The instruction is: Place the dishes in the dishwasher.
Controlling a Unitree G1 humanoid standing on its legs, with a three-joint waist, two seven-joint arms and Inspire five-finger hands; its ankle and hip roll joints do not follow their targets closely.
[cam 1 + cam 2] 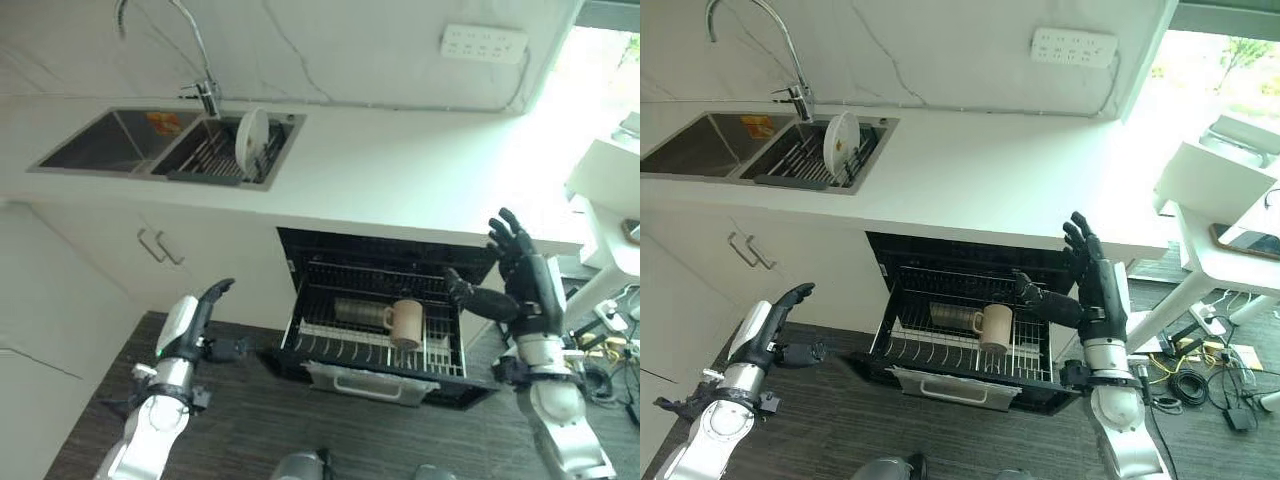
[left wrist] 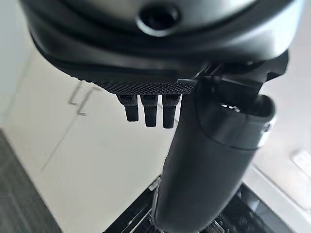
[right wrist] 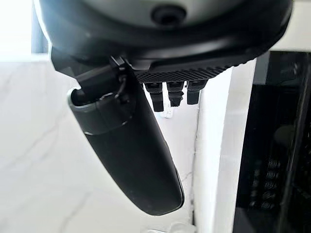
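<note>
A white plate [image 1: 252, 136] stands on edge in the rack of the right sink basin [image 1: 222, 152]. Below the counter the dishwasher [image 1: 385, 262] is open with its wire rack [image 1: 372, 345] pulled out. A beige mug [image 1: 405, 322] and a metal cup [image 1: 358, 312] lying on its side sit in that rack. My right hand [image 1: 523, 272] is raised beside the rack's right end, open, fingers spread, holding nothing. My left hand [image 1: 198, 318] hangs low by the cabinet front, left of the dishwasher, open and empty.
A tall faucet [image 1: 195, 55] rises behind the double sink; the left basin [image 1: 108, 140] holds an orange scrap. The white counter [image 1: 420, 170] runs right to a socket strip [image 1: 483, 43] on the wall. Cabinet handles [image 1: 160, 247] are left of the dishwasher. A white desk [image 1: 1230, 235] stands at right.
</note>
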